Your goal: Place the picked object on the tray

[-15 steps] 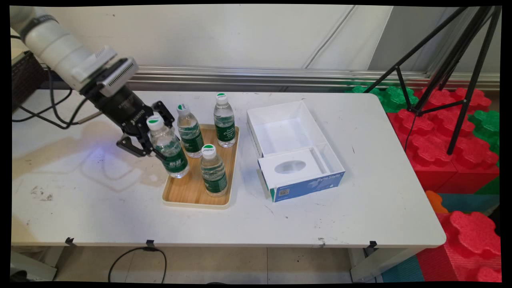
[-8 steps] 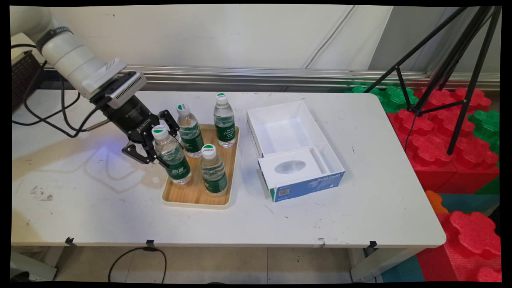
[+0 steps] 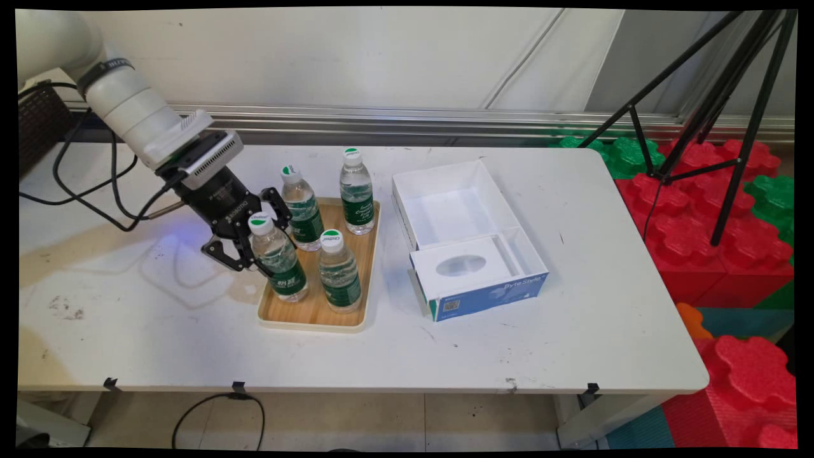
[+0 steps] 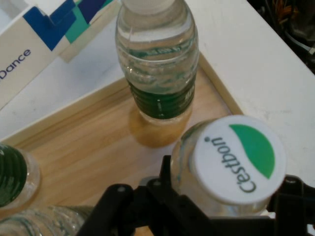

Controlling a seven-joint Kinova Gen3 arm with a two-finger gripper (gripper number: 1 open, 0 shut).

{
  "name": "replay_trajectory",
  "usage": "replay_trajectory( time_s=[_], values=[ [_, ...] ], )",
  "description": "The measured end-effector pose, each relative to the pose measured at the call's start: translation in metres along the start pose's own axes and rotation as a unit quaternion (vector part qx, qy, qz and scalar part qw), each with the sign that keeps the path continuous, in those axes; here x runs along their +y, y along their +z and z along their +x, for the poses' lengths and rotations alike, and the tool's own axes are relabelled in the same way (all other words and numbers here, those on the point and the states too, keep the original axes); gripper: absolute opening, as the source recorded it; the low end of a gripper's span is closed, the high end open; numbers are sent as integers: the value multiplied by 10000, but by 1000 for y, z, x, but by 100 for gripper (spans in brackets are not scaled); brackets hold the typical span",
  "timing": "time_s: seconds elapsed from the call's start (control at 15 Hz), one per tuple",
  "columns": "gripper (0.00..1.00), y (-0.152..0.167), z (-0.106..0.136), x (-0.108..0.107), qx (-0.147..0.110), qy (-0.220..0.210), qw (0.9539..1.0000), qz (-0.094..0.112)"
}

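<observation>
Over the left end of the wooden tray (image 3: 305, 308), the black claw (image 3: 254, 248) grips a clear plastic water bottle (image 3: 280, 261) just below its round white cap; the bottle leans slightly, its base at the tray's left side, though whether it touches the tray is unclear. A green label wraps its ribbed body. Three matching bottles stand upright on the tray: one (image 3: 339, 270) just right of the held bottle, two (image 3: 302, 207) (image 3: 356, 191) at the tray's far end. Right of the tray on the white counter (image 3: 572, 343) sits an open white cardboard box (image 3: 467, 235) with a blue front panel.
</observation>
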Motion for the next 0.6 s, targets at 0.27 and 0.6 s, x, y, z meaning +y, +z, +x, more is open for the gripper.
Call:
replay_trajectory(
  time_s=[0.27,0.6],
  values=[
    [0,10,-2,-2,-25,63,10000,-48],
    [100,17,-4,-4,-35,108,9999,-82]
  ],
)
